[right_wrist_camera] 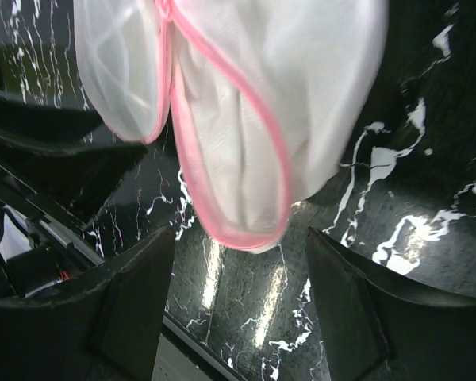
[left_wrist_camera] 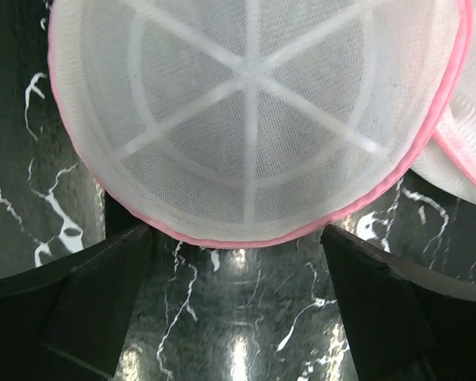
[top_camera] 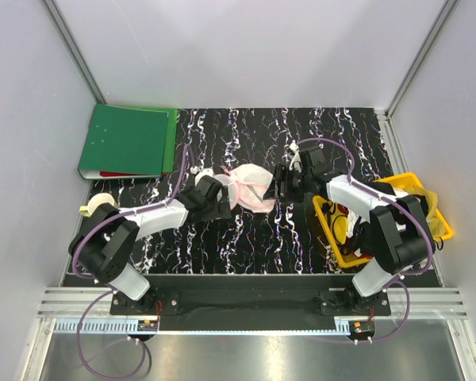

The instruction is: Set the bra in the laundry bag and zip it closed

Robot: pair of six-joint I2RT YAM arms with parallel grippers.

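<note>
**Item 1, laundry bag**. White mesh with pink rims, lying crumpled near the middle of the table. One spoked round end faces the left arm and folded pink-edged mesh faces the right. I cannot tell whether the zip is open.

**Item 2, bra.** Not found in any view. Black fabric on the black marbled table would be hard to make out, so its place relative to the bag cannot be told.

**Item 3, left gripper**. Just left of the bag, jaws spread wide with nothing between them. The bag's round end sits just beyond the fingertips.

**Item 4, right gripper**. Just right of the bag, jaws apart and holding nothing. The bag's lower pink rim hangs close to the gap.

**Item 5, risks (judged).**
- With neither gripper holding it, the light mesh may slide or fold over if either finger nudges it.
- A closing pinch could catch a single layer of mesh rather than the rim, leaving the mouth shut.
- Both grippers flank the bag closely, so moving inward together could make them collide.
- The bra may be missed against the dark surface.

**Item 6, room.** There is open table in front of and behind the bag. A yellow basket stands well right of it, close under the right arm's elbow, and limits a rightward swing. A green binder lies well behind and left of the bag.
</note>
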